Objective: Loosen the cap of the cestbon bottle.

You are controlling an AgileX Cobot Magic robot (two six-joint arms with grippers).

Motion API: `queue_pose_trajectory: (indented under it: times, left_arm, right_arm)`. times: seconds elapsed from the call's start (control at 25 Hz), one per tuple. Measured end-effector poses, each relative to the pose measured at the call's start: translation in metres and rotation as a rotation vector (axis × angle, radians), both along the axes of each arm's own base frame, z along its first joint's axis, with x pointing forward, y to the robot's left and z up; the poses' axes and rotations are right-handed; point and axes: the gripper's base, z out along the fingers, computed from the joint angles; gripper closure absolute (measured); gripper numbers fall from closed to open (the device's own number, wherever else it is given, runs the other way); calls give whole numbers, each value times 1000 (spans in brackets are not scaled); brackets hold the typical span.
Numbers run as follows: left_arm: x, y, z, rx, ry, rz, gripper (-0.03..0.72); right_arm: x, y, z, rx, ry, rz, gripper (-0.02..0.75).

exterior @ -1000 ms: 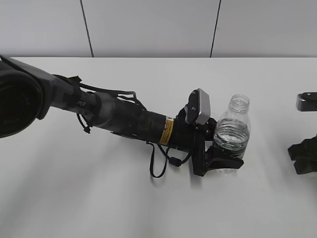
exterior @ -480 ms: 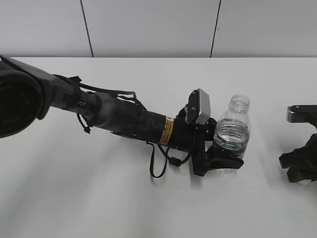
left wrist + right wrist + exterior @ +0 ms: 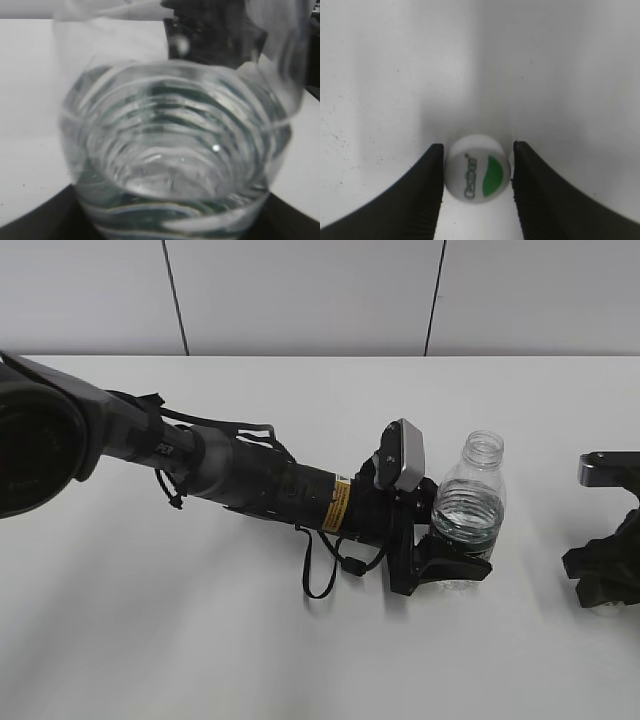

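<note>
small round white plastic screw cap with green patch (image 3: 477,169): off the small clear plastic water bottle with open threaded neck (image 3: 470,508), lying flat on white table (image 3: 250,640) between narrowly parted fingers (image 3: 422,190) of right gripper (image 3: 477,187), seemingly just touching, grip uncertain; left gripper (image 3: 450,565) clamped low on bottle; best to part fingers and lift straight up, leaving cap flat.

We see the bottle (image 3: 468,510) standing upright on the white table, right of centre in the exterior view. It is small, clear plastic, with a ribbed shoulder and a dark green band around its lower body. Its threaded neck is open; no cap sits on it. In the left wrist view the bottle (image 3: 175,150) fills the picture, blurred, its ribs curving across. The cap (image 3: 477,175) lies on the table well apart from the bottle, flat, top face up: round, white, with a green patch and small lettering.
</note>
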Motion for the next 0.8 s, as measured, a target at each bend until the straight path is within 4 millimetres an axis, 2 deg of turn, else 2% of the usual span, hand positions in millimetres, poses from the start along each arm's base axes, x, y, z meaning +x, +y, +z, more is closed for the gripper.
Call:
queue_pose_trajectory:
  times: [0.36, 0.52, 0.64, 0.8]
  left_arm:
    - [0, 0, 0, 0, 0, 0, 189]
    - [0, 0, 0, 0, 0, 0, 178]
    - [0, 0, 0, 1, 0, 0, 120]
    - [0, 0, 0, 2, 13, 3, 84]
  right_arm:
    - [0, 1, 0, 22, -1, -34, 225]
    - [1, 2, 7, 28, -29, -41, 211]
    - [1, 2, 15, 30, -61, -42, 211]
    - [1, 2, 24, 32, -96, -43, 210]
